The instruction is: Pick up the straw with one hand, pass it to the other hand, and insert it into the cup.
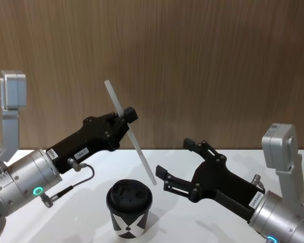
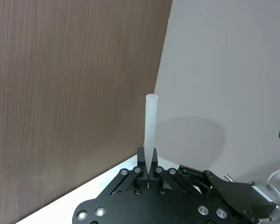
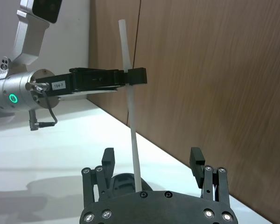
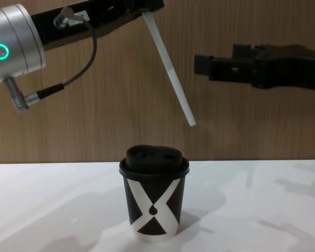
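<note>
Head view: the wood-grain wall [image 1: 202, 61] closes off the whole back. The white surface [image 4: 262, 205] runs up to its foot, with bare room on every side of the cup. My left end effector [image 1: 127, 114], the one with the white label, silver plug and looping cable, reaches in from the left, raised well above the surface. It is clenched on the straw toward the straw's upper end. My right end effector [image 1: 173, 158] sits lower on the right, released, its fingers spread wide. It is near the straw's lower end but apart from it, with open air between.

The cup [image 4: 154, 202] stands upright on the surface, below and between them. It is black paper with a white X, a small drop mark and a domed black lid. The straw [image 1: 137, 147] is thin, straight, white and tilted. Its lower tip hangs above and just right of the lid, not touching it.
</note>
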You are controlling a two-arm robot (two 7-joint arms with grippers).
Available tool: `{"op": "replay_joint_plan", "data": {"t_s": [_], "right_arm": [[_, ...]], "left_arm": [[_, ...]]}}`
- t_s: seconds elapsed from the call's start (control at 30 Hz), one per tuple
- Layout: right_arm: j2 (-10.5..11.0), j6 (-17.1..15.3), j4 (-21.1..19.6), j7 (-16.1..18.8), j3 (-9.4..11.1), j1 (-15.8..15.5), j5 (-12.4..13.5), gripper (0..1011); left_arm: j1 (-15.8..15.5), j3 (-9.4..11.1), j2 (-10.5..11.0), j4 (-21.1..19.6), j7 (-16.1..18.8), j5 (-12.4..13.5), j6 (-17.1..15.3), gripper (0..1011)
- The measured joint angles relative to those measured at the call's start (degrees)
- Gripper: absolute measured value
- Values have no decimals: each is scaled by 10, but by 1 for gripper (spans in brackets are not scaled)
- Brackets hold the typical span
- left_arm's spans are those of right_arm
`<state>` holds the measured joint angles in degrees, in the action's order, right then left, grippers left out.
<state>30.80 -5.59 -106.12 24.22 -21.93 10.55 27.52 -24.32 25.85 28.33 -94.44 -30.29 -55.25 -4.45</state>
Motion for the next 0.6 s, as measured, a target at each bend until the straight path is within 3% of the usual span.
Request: {"op": "replay_joint_plan", "data": {"t_s": [0.6], "right_arm": [[9,-1,-5,0,6,-10,3,1001]], "left_arm": [[-2,9,37,-36,23,41,-5,7]]}}
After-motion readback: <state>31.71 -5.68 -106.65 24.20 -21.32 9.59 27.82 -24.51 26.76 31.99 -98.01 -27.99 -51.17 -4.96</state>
